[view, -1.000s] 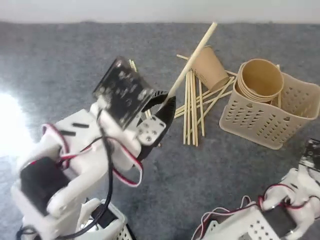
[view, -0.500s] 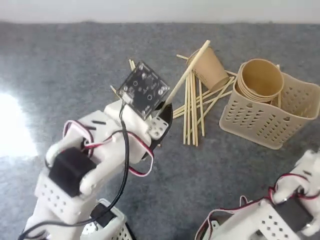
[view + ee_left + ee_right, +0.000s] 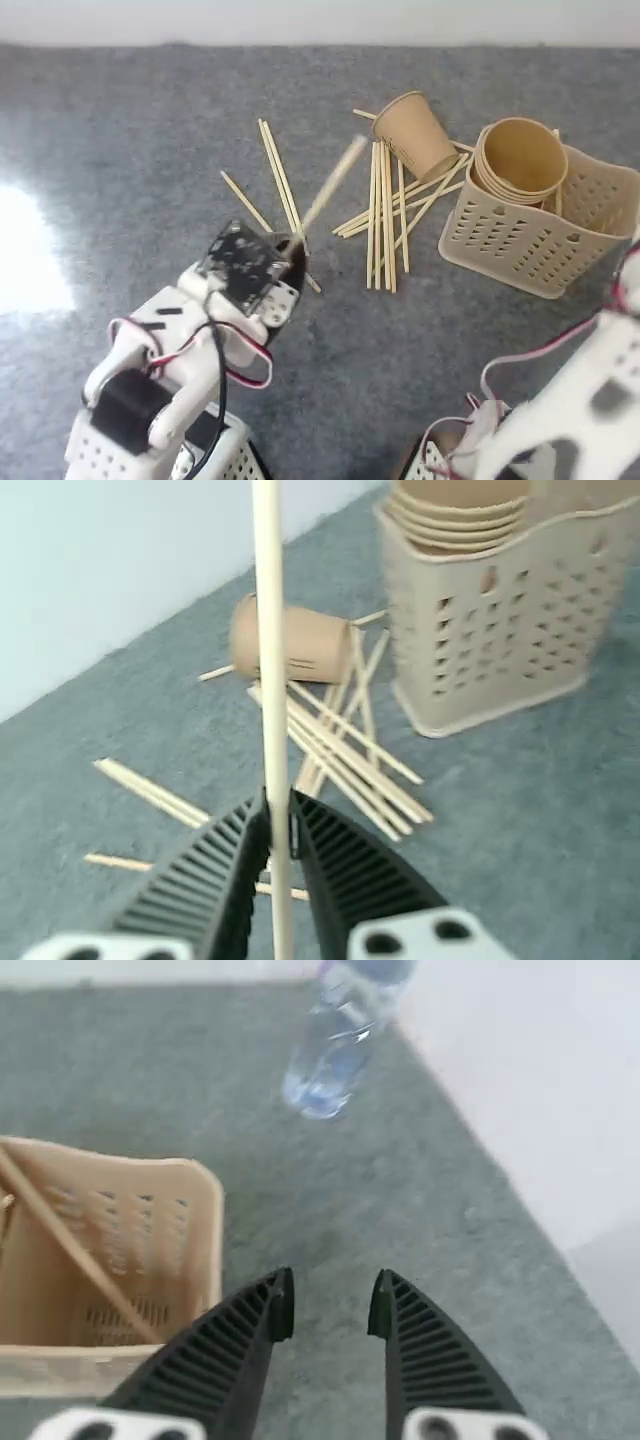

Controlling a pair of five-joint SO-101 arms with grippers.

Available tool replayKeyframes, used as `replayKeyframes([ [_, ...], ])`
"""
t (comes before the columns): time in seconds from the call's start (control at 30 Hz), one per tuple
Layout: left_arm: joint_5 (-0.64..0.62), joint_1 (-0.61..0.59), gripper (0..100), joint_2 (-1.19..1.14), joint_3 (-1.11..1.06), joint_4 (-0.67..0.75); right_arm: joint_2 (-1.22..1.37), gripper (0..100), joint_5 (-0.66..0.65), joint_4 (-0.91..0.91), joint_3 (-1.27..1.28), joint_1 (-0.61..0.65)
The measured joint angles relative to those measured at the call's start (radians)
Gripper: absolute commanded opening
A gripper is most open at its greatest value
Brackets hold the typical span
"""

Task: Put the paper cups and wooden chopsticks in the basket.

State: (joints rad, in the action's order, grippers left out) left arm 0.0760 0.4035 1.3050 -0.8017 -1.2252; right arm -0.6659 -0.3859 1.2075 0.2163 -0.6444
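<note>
My left gripper [image 3: 278, 828] is clamped on one chopstick [image 3: 266, 630] near its end, right gripper [image 3: 330, 1305] open and empty; stick may pivot and snag the basket [image 3: 480, 665] rim.

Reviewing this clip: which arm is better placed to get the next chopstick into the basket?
Left. The left gripper is shut on a chopstick, so it likely only needs carrying to the basket. The right gripper is open and empty near the basket.

Held chopstick [image 3: 331, 188] blurred; bottle [image 3: 340, 1038] top cropped
</note>
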Motion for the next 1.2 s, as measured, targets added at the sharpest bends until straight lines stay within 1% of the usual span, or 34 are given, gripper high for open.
replayKeyframes([
  [0.13,0.015,-0.095,1,0.068,-0.064,0.049,0.172,14.8,0.028,0.118,-0.183,0.046],
  [0.27,0.037,-0.114,1,0.109,-0.078,0.083,0.307,14.7,0.064,0.210,-0.327,0.078],
  [0.37,0.038,-0.120,1,0.107,-0.078,0.126,0.382,14.7,0.069,0.252,-0.382,0.094],
  [0.47,0.038,-0.120,1,0.109,-0.078,0.155,0.433,14.7,0.071,0.261,-0.397,0.095],
  [0.7,0.038,-0.120,1,0.110,-0.110,0.161,0.539,14.0,0.074,0.264,-0.399,0.114],
  [0.73,0.038,-0.120,1,0.110,-0.121,0.161,0.555,11.8,0.074,0.264,-0.399,0.114],
  [0.8,0.038,-0.120,1,0.106,-0.130,0.161,0.585,2.5,0.074,0.282,-0.399,0.114],
  [0.83,0.038,-0.120,1,0.106,-0.130,0.161,0.597,0.0,0.074,0.293,-0.399,0.112],
  [0.9,0.038,-0.118,1,0.115,-0.130,0.161,0.618,2.2,0.074,0.313,-0.399,0.112],
  [0.93,0.038,-0.118,1,0.120,-0.130,0.161,0.628,0.6,0.072,0.322,-0.399,0.110],
  [1.07,0.038,-0.118,1,0.120,-0.130,0.161,0.641,0.7,0.032,0.423,-0.428,0.109],
  [1.2,0.038,-0.118,1,0.117,-0.137,0.161,0.640,0.7,0.021,0.535,-0.446,0.109],
])
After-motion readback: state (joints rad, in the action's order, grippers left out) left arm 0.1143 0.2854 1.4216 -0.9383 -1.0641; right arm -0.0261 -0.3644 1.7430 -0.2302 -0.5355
